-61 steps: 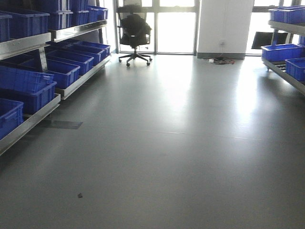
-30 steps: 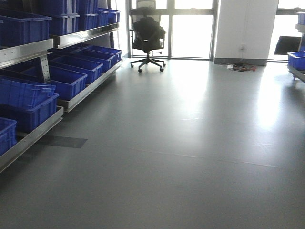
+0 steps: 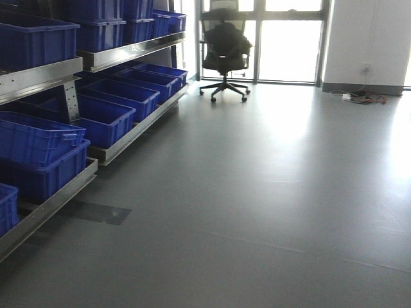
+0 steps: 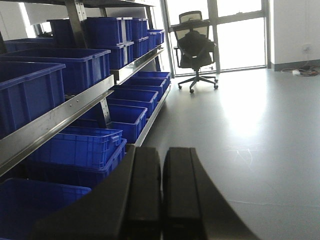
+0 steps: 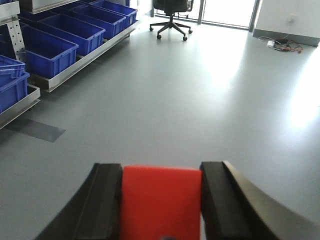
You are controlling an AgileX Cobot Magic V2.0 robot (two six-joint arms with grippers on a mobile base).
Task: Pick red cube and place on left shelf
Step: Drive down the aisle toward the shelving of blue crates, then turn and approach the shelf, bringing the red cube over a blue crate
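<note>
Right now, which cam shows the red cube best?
Right wrist view: the red cube fills the foreground, clamped between the fingers of the right gripper. The front and left wrist views show none of it, only the left shelf.

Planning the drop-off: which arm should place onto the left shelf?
Right. The right gripper clamps the red cube; the left gripper is shut and empty, though the left shelf looks closer to it.

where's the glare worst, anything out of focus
Front view: tall windows blown out white, glare on the grey floor. Left wrist view: blue plastic crates dim, black left hand soft. Right wrist view: floor glare at right; right hand and red cube soft-edged.
</note>
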